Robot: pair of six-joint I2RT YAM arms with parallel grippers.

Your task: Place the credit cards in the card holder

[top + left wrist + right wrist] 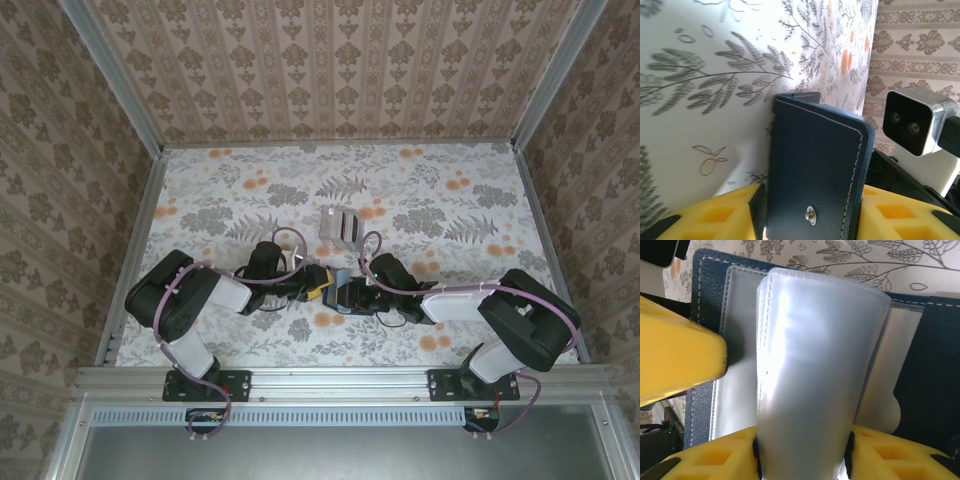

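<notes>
You have the card holder [815, 160] up off the desk [230, 200], right between your two pincers. Its blue outside faces the left pincer [810, 205]. Its inside, with the clear pockets [815, 365], faces the right pincer [802, 452].

The right pincer is clenched on the clear pockets. They fill the gap between its pads and bulge a little. The card holder stands between the left pincer's yellow fingers [715, 215] and touches both. You cannot tell if that pincer is squeezing or letting go.

The grey striped flat pieces [338, 222] are most likely the cards. They lie on the desk a little past the card holder, on the side away from the arm bases. The pockets look empty, so I think the job is near its start.

The step now looks like getting the card holder open and steady. Here is how to do it well:

- Make sure one pincer has a firm hold before the other one lets go, or the card holder will drop.
- Do not squash the pockets flat. A pocket needs an open mouth.
- Turn that mouth toward the grey pieces.
- Go slowly, because the clear plastic is slippery.
</notes>
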